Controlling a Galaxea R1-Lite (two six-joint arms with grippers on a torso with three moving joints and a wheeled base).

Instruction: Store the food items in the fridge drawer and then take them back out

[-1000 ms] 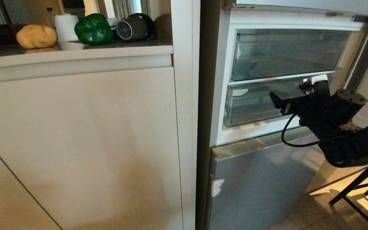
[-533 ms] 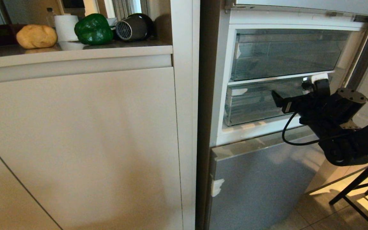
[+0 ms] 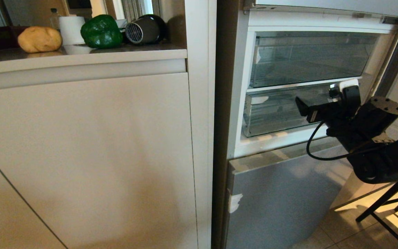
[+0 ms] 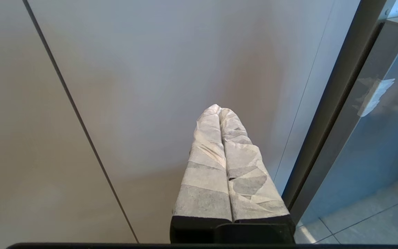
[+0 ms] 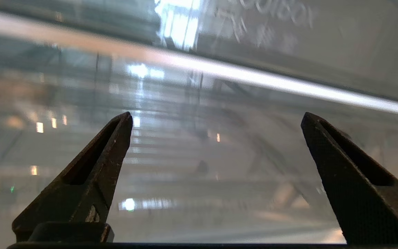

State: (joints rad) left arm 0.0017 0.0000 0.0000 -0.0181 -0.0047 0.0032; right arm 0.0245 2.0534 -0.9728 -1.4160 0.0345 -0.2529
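A glossy green bell pepper [image 3: 101, 31] and a tan potato-like lump [image 3: 39, 39] lie on the counter at the upper left. In the open fridge two clear drawers sit pushed in, an upper one [image 3: 306, 57] and a lower one [image 3: 275, 110]. My right gripper [image 3: 344, 89] hovers at the right end of the lower drawer's top edge. In the right wrist view the right gripper [image 5: 216, 116] stands wide open and empty, with the clear ribbed drawer front [image 5: 199, 155] close before it. My left gripper [image 4: 218, 108] is shut, its taped fingers facing the beige cabinet door.
A white paper roll [image 3: 71, 29] and a black round appliance [image 3: 145, 29] stand beside the food on the counter. Beige cabinet doors [image 3: 81, 155] fill the left. The silver lower fridge door [image 3: 282, 193] is shut. Black chair legs [image 3: 389, 204] stand at the lower right.
The right arm has edged slightly up and to the right along the lower drawer's top edge. Nothing else has moved.
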